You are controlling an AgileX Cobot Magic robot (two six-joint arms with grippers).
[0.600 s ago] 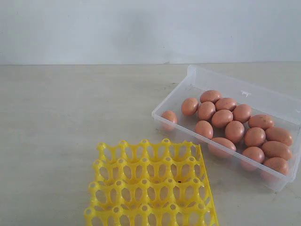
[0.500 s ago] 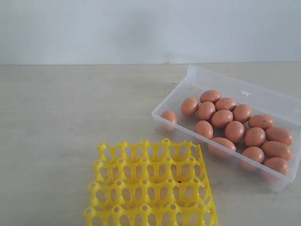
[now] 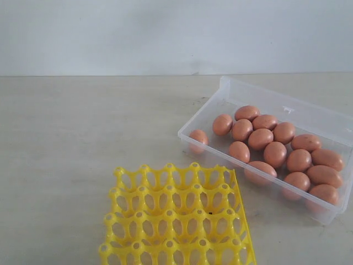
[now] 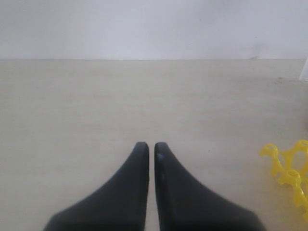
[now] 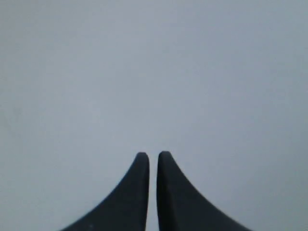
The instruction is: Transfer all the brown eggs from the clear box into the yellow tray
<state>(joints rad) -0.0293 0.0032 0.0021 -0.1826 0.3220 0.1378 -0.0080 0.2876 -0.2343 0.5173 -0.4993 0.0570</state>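
Several brown eggs (image 3: 260, 138) lie together in the clear box (image 3: 259, 95) at the right of the exterior view. The yellow tray (image 3: 175, 216) sits near the front edge with all its visible cups bare; one corner of the tray (image 4: 289, 169) shows in the left wrist view. My left gripper (image 4: 151, 146) is shut with nothing between its black fingers, well above bare table beside that corner. My right gripper (image 5: 153, 155) is shut too, empty, facing a plain grey-white surface. Neither gripper shows in the exterior view.
The pale tabletop (image 3: 83, 138) stretches left of the box and behind the tray. A white wall (image 3: 165, 33) closes off the table's far edge. A white edge (image 4: 304, 70) shows at the side of the left wrist view.
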